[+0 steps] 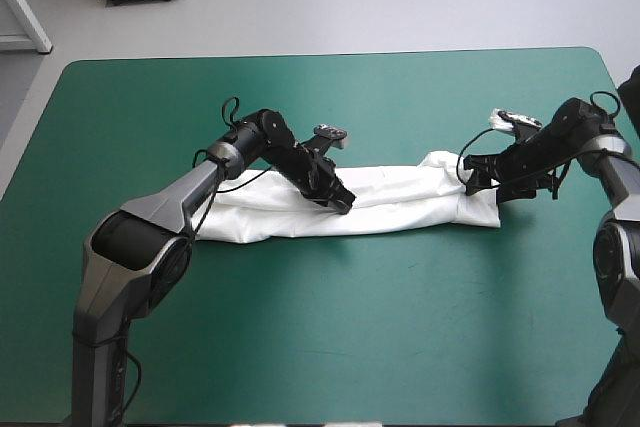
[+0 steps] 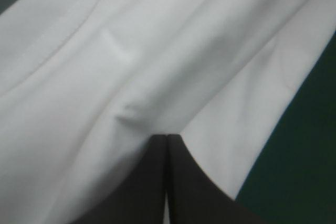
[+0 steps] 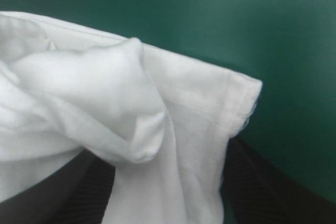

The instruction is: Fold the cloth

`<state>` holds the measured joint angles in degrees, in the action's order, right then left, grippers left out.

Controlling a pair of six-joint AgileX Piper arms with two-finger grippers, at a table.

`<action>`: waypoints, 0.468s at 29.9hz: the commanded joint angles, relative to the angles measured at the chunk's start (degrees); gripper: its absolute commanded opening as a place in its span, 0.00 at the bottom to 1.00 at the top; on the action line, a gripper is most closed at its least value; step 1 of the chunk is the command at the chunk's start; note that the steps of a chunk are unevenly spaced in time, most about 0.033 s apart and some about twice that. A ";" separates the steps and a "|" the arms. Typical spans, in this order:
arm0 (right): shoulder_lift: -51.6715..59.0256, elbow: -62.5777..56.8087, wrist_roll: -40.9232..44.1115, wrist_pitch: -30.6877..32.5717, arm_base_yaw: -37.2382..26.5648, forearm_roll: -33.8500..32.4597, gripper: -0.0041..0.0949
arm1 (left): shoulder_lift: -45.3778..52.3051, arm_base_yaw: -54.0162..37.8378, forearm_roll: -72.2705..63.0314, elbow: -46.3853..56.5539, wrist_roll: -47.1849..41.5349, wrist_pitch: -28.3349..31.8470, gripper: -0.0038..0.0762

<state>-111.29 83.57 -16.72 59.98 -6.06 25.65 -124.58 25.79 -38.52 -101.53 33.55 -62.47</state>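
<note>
The white T-shirt [image 1: 380,202] lies as a long folded strip across the middle of the teal-green table. My left gripper [image 1: 342,203] presses down on the strip's middle near its front edge. In the left wrist view its black fingers meet in one arch, so the left gripper [image 2: 167,137] is shut on the T-shirt [image 2: 157,51], with a small pinched wrinkle at the tips. My right gripper [image 1: 487,188] sits at the strip's right end. Its fingers [image 3: 262,182] stand wide apart, open, with a bunched fold and hemmed corner of the T-shirt [image 3: 126,103] lying between them.
Bare teal-green cover [image 1: 330,327] stretches from the strip to the table's near edge, and more of it lies beyond the strip toward the far edge [image 1: 330,55]. The strip's left end rests beside my left arm [image 1: 190,197].
</note>
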 commanded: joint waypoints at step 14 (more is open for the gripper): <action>-3.32 0.52 -5.20 0.80 2.82 7.78 0.13 | 2.85 0.42 0.87 -1.17 0.04 -0.43 0.02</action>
<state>-114.43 84.18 -20.33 60.01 -4.84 31.90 -124.58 25.79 -38.06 -101.53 33.69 -62.47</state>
